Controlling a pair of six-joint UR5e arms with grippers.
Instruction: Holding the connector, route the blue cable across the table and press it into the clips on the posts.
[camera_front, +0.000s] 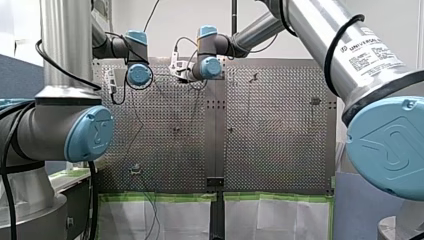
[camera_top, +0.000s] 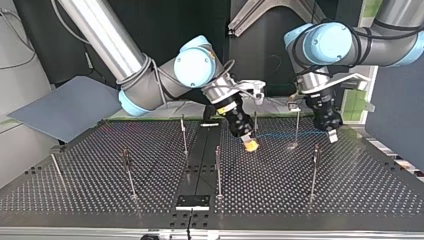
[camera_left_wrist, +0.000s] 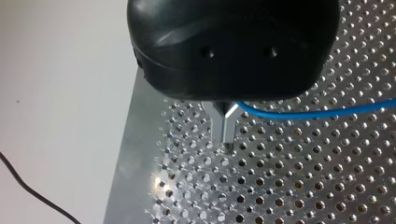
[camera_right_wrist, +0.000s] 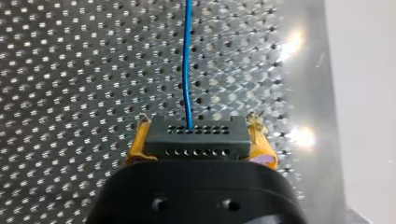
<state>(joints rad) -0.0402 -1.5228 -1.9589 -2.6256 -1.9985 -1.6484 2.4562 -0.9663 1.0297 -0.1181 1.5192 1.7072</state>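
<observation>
Clamps the black connector (camera_right_wrist: 195, 137) between the yellow-padded right jaws, pinches the blue cable (camera_top: 280, 134) in the closed left jaws, strings it low along the bench's (camera_top: 100, 190) far side, and apparently leaves every post (camera_top: 218, 170) clip unfilled.

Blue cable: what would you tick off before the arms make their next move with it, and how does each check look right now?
1. Connector clamped between the right gripper's yellow pads: ok.
2. Cable leaves the connector without a kink: ok.
3. Left gripper shut on the cable: ok.
4. Cable runs straight between both grippers, with no slack lying on the table: ok.
5. Cable pressed into the post between the grippers: not yet.
6. Left gripper's tips clear of the table: cannot tell; they look very close to it.
</observation>
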